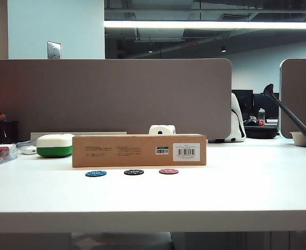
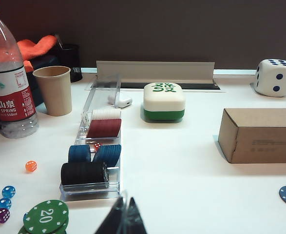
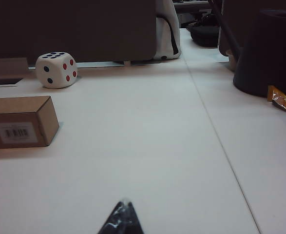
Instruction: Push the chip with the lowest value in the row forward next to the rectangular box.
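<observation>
Blue chip, black chip; white-green case, large die behind

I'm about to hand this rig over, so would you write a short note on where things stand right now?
Left gripper: tips together, looks shut, holding nothing, off to the left near the chip tray.
Right gripper: tips together, looks shut, holding nothing, over bare table right of the rectangular box.
Chips lie in a row before the box: blue chip, black chip, red chip, the lowest.
The red chip still lies in the row, short of the box; neither gripper touches it.
Left: push the red chip forward next to the box.
</observation>
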Robot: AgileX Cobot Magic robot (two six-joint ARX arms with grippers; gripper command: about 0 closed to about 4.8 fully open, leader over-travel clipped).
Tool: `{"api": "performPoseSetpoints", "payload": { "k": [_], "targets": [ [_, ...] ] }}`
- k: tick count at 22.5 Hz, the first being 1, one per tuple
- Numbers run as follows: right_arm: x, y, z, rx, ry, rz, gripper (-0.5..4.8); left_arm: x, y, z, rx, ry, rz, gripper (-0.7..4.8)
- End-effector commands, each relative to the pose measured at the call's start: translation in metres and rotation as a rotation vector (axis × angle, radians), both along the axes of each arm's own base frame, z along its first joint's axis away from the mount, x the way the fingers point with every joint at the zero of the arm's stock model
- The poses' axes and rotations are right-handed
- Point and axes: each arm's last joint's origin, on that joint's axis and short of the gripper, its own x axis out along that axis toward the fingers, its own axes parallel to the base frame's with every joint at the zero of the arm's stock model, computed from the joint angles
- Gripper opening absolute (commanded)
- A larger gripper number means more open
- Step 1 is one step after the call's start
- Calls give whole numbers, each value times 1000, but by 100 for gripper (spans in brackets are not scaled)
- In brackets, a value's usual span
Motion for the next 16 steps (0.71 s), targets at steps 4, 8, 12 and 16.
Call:
{"api": "performPoseSetpoints", "payload": {
  "k": [4, 8, 12, 16],
  "targets": [
    [0, 0, -1, 2, -5, 3, -5, 0, 0, 2, -2, -13, -2, -5],
    [0, 0, -1, 2, -5, 3, -5, 0, 0, 2, -2, -13, -3, -5],
    [0, 0, -1, 2, -5, 3, -5, 0, -9, 2, -3, -13, -87, -5],
    [0, 0, -1, 2, -5, 3, -5, -3, -27, 2, -4, -13, -279, -5]
  ]
}}
